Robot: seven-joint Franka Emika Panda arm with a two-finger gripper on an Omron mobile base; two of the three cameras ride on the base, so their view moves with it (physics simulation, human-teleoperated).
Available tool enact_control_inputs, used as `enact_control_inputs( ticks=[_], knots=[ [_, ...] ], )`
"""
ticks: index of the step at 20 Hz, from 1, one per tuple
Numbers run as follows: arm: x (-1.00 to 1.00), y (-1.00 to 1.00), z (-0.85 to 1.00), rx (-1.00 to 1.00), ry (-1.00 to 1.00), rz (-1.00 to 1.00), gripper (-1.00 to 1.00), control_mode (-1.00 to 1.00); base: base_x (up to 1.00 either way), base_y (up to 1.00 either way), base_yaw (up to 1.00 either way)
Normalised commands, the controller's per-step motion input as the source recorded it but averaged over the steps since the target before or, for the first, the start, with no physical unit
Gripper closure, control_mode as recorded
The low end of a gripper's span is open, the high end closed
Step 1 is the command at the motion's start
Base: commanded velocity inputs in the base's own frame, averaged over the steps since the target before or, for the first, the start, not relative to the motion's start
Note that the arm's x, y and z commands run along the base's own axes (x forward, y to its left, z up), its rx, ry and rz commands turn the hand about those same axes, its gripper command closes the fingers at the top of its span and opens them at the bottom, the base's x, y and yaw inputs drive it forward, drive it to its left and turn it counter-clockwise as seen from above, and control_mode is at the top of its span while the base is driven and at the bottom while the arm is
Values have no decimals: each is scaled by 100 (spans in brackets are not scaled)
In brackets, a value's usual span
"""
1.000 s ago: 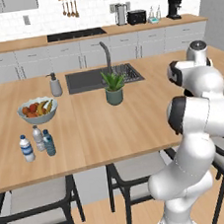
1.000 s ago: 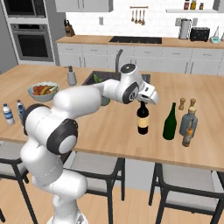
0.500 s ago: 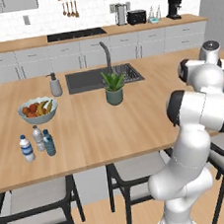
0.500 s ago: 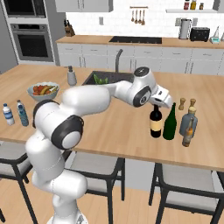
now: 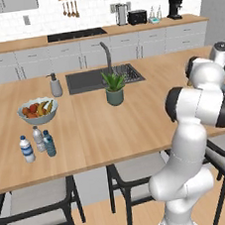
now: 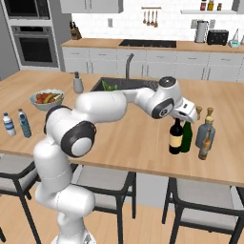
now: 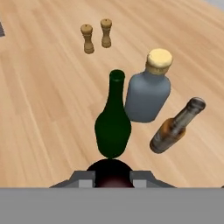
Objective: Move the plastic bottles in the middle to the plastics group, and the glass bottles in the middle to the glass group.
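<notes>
1. nearest the hand camera, at 6 o'clock in its view, the gripper (image 7: 113,177) is clamped nearly shut around the neck of the near-black wine bottle (image 6: 176,137), whose dark top sits between the jaws.
2. over the last second the arm has carried that bottle from mid-counter toward the right end of the island (image 6: 143,143); it now stands upright just beside the dark green wine bottle (image 6: 186,136), looking set down or about to be.
3. past it at 12 o'clock in the hand view is the green bottle, then at 1 o'clock the squat blue-grey glass bottle (image 7: 148,89) and at 3 o'clock the slim brown bottle (image 7: 176,126).
4. farther off, at 11 o'clock, stand two wooden shakers (image 7: 96,35).
5. my read: both wine bottles have reached the glass group, so releasing this one should finish that half.
6. far across the island, the small blue-capped plastic bottle (image 5: 49,143) already stands close by the blue-labelled white one (image 5: 26,149) and the greyish one (image 5: 38,139), so the plastics look sorted.
</notes>
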Motion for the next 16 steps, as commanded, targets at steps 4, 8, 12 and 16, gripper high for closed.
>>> enact_control_inputs(
  ticks=[4, 8, 12, 16],
  knots=[
    [4, -36, -29, 2, 6, 0, 100, -100, 0, 0, 0],
    [8, -27, -33, 0, 0, 0, 100, -100, 0, 0, 0],
    [16, -5, -34, 0, 0, 0, 100, -100, 0, 0, 0],
    [15, -14, -28, 1, 0, 0, 100, -100, 0, 0, 0]
  ],
)
